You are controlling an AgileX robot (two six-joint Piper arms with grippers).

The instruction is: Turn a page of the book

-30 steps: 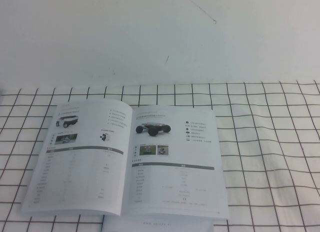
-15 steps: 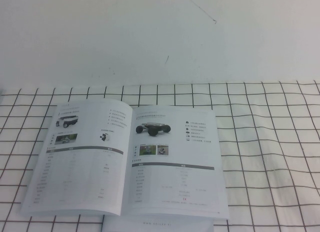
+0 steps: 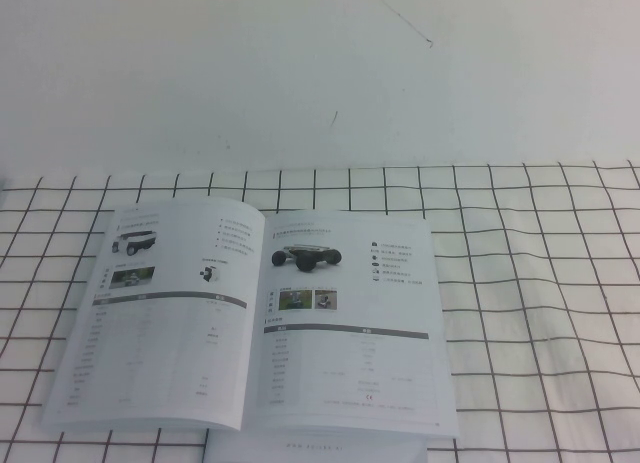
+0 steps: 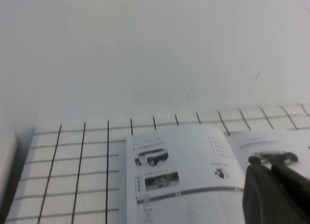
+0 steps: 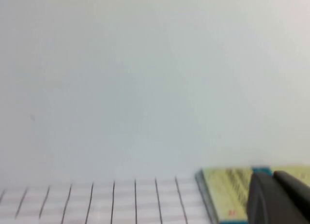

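The book [image 3: 260, 318] lies open and flat on the checked cloth [image 3: 540, 283], its spine running away from me. Its right-hand page [image 3: 355, 323] shows a black four-wheeled chassis, two small green photos and a grey-barred table. Neither gripper appears in the high view. In the left wrist view my left gripper [image 4: 269, 167] is held up short of the book [image 4: 184, 185], its black fingers together, holding nothing. In the right wrist view my right gripper [image 5: 274, 178] is shut and empty, away from the book.
A plain white sheet [image 3: 320, 449] sticks out from under the book's near edge. A yellow-green box [image 5: 225, 192] lies on the cloth in front of the right gripper. A pale object [image 4: 5, 161] sits at the cloth's edge. White surface extends beyond the cloth.
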